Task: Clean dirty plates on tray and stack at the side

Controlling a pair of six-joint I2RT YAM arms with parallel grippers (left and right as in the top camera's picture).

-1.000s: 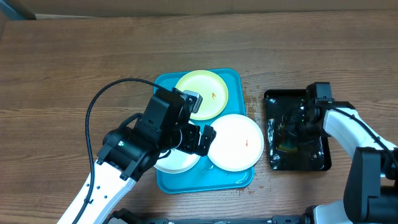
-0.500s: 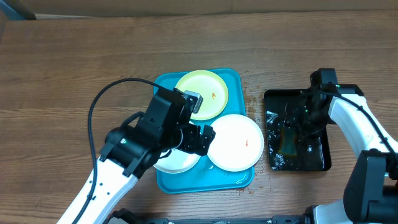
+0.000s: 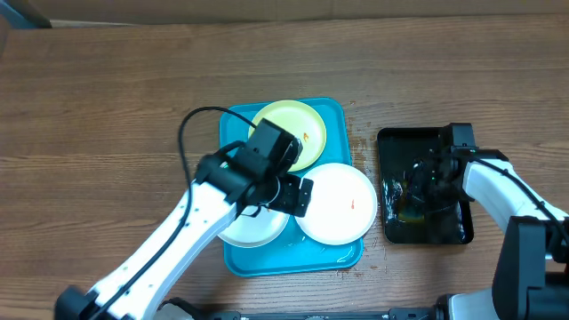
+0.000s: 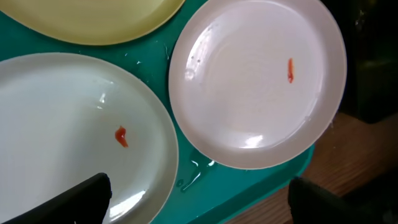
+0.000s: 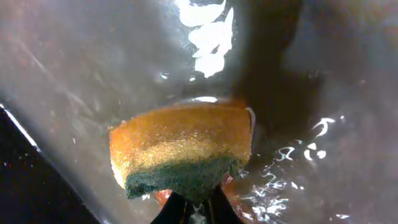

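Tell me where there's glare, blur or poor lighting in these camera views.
Overhead view: even light, sharp, only small wet glints in the black tray; left wrist view: soft reflections on the right-hand white plate, with the left gripper's fingers at the bottom corners dark and blurred; right wrist view: harsh white glare on the wet surface above the sponge, dim elsewhere.

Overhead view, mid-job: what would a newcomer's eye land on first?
The bright turquoise tray at table centre is crowded with three plates: a yellow-green plate at the back, a left white plate and a right white plate, all flecked orange-red. The left gripper hovers open over them. To the right, the right gripper pinches an orange sponge in a wet black tray.
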